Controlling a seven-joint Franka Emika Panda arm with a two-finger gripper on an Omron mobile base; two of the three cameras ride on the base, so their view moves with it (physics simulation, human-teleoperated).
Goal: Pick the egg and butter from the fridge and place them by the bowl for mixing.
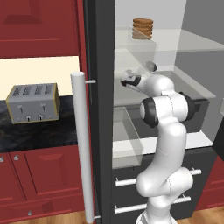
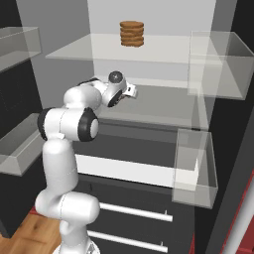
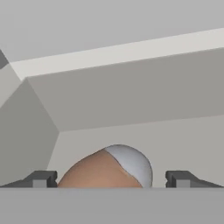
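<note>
hand view shows the egg [image 3: 105, 170], a brownish-pink ball with a pale grey patch on one side, low down between the two dark finger tips [image 3: 41, 179], and the claw [image 3: 111, 179] is spread wide with a gap on each side of the egg, so it is not pinching it. the egg sits on the pale floor of a shelf inside the fridge [image 1: 103, 52]. in the left base view the white arm [image 1: 168, 127] reaches into the open fridge at the middle shelf, a stack of brown discs [image 1: 142, 28] sits on the glass shelf above it, the long white handle [image 1: 83, 144] stands at the door edge, and a grey toaster [image 1: 33, 103] rests on the dark counter [image 1: 39, 131] to the left.
</note>
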